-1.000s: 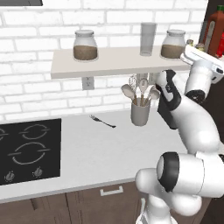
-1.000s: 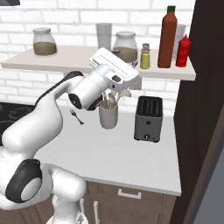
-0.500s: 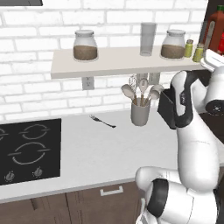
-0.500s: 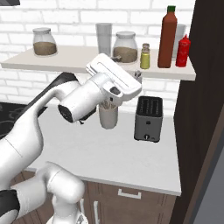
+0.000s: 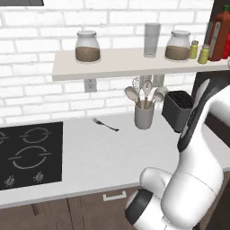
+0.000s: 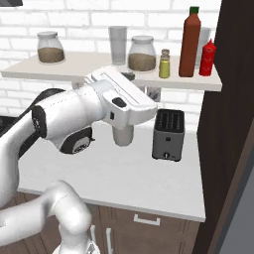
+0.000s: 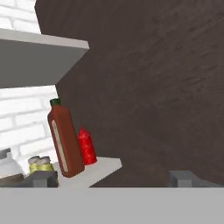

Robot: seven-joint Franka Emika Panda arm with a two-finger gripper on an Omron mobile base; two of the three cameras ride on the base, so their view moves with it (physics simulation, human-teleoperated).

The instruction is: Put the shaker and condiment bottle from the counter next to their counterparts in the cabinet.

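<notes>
Both task items stand on the cabinet (image 6: 74,74) shelf. The condiment bottle (image 6: 190,42) is upright near the shelf's right end, just beside the plain red bottle (image 6: 207,58), close against the dark brown panel (image 6: 233,99). In the left base view two small yellow-green shakers sit side by side: one shaker (image 5: 193,49) and its twin (image 5: 203,54), just right of a glass jar (image 5: 177,45). I cannot tell which of the two is the delivered one.

Placement reads as deliberate: like sits beside like, so each pair is grouped as the task asks. Judged from this, both placements look done.

The hand (image 7: 113,179) has its fingers spread wide with nothing between them; the hand view looks past the finger tips toward the bottles and panel, apart from the shelf contents. Nothing is held.

On the desk (image 5: 99,152) are a utensil holder (image 5: 144,116), a fork (image 5: 105,125), a toaster (image 6: 168,134) and the hob (image 5: 27,152); neither a shaker nor a bottle is seen there.
</notes>
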